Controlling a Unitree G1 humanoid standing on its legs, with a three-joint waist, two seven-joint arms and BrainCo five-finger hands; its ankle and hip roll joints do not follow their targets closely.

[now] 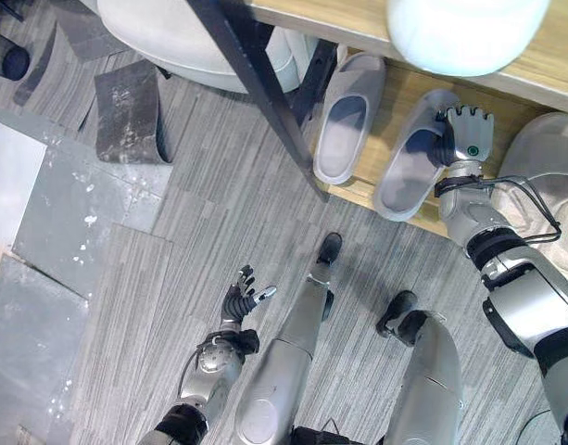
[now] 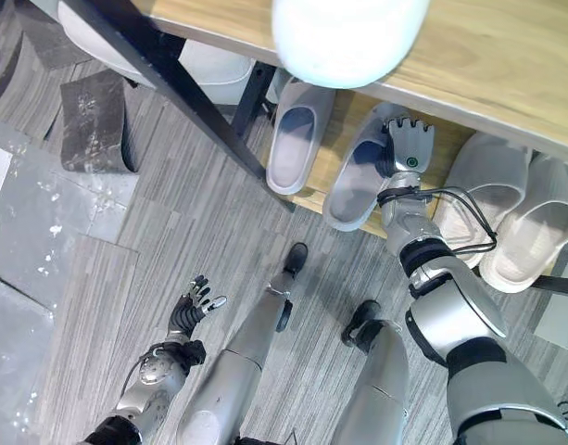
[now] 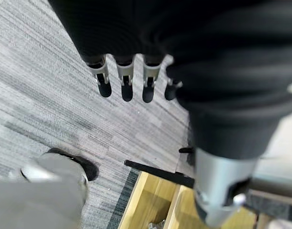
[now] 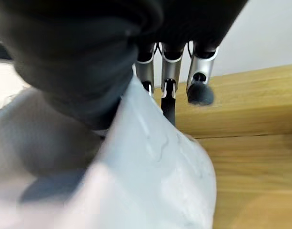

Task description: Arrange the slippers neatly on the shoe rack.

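Right wrist view looks along the right hand (image 4: pixel 172 76), whose silver, dark-tipped fingers (image 4: pixel 199 83) reach past the toe end of a pale grey rubber slipper (image 4: pixel 150 176) toward the light wooden shelf board (image 4: pixel 250 143); some fingers lie against the slipper's edge, but whether they curl round it I cannot tell. From the head cameras that same hand (image 2: pixel 410 148) is at the right side of the upper of this slipper (image 2: pixel 358 185), which sits on the low wooden shoe rack (image 2: pixel 506 65) with its heel hanging over the front edge. Just beside it, toward the robot's left, a second pale grey slipper (image 2: pixel 293 139) lies in the same way behind the black metal rack leg (image 2: pixel 163 83). To the right, near the arm, two cream slippers (image 2: pixel 534 222) lie side by side. Well apart from the rack, the left hand (image 1: pixel 242 297) hangs over the grey striped floor (image 1: pixel 200 213), fingers relaxed and spread, holding nothing.
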